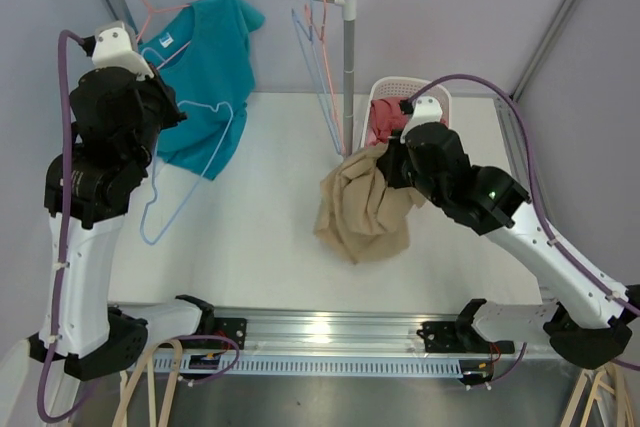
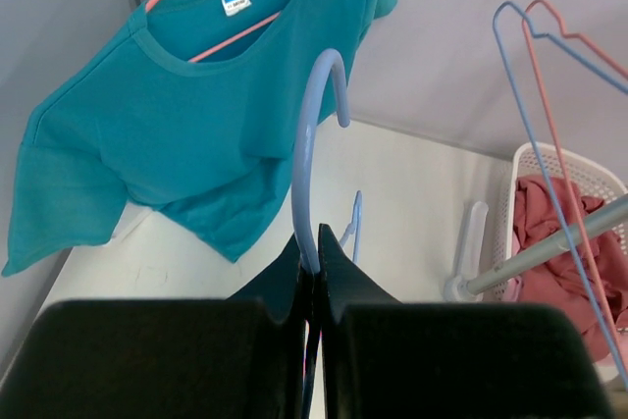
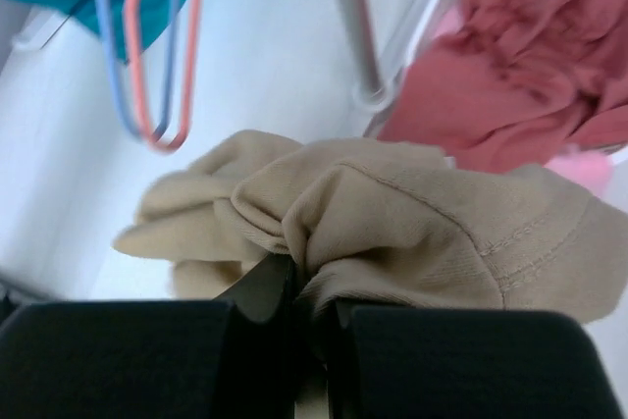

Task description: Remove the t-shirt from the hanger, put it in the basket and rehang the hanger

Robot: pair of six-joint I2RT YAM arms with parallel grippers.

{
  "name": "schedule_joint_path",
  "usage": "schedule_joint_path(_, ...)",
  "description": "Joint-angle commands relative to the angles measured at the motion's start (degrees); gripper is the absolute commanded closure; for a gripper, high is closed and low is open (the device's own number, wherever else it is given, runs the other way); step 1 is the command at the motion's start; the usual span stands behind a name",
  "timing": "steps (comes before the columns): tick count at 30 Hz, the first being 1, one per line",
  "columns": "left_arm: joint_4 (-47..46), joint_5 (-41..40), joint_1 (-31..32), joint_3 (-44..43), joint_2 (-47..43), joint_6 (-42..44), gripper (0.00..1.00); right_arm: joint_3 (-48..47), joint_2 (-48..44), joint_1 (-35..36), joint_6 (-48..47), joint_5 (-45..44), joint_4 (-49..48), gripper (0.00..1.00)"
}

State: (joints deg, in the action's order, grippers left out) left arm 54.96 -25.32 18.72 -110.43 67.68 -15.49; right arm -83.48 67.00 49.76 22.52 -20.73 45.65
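Tightly, right tool [image 3: 299, 287] on tan t-shirt [image 3: 412, 218]

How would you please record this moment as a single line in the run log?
left end effector: shut on blue hanger | right end effector: shut on beige t-shirt | state: beige t-shirt off blue hanger

three garments are in sight: one teal t-shirt [image 1: 205, 57], one beige t-shirt [image 1: 365, 207] and one red garment [image 1: 385, 117]. there are four wire hangers: two blue, the light blue hanger [image 2: 302, 164] and the bare blue hanger [image 3: 110, 46], and two pink, the loaded pink hanger [image 2: 235, 34] and the bare pink hanger [image 3: 139, 46]. there is one white basket [image 1: 410, 84], one clothes rack [image 1: 348, 57], and two robot arms, the left arm [image 1: 85, 247] and the right arm [image 1: 540, 247].
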Motion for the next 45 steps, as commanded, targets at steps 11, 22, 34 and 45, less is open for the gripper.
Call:
schedule_joint_path(11,-14.5,4.9,-0.5,-0.3,3.0,5.0,0.99,-21.5,16.4,-19.9,-10.2,-1.4,-8.7,1.00)
schedule_joint_path(22,-25.1,6.2,-0.5,4.0,4.6,6.4,0.99,-51.3,41.4,-36.8,-10.1,15.2,-4.3,1.00)
schedule_joint_path(34,-31.2,9.6,-0.5,4.1,9.5,7.8,0.99,-35.2,65.4,-40.3,-7.0,25.6,-0.9,0.97)
schedule_joint_path(45,-32.3,10.5,-0.4,-1.6,13.4,9.7,0.99,-29.2,66.3,-41.4,-7.6,23.5,-1.8,0.88)
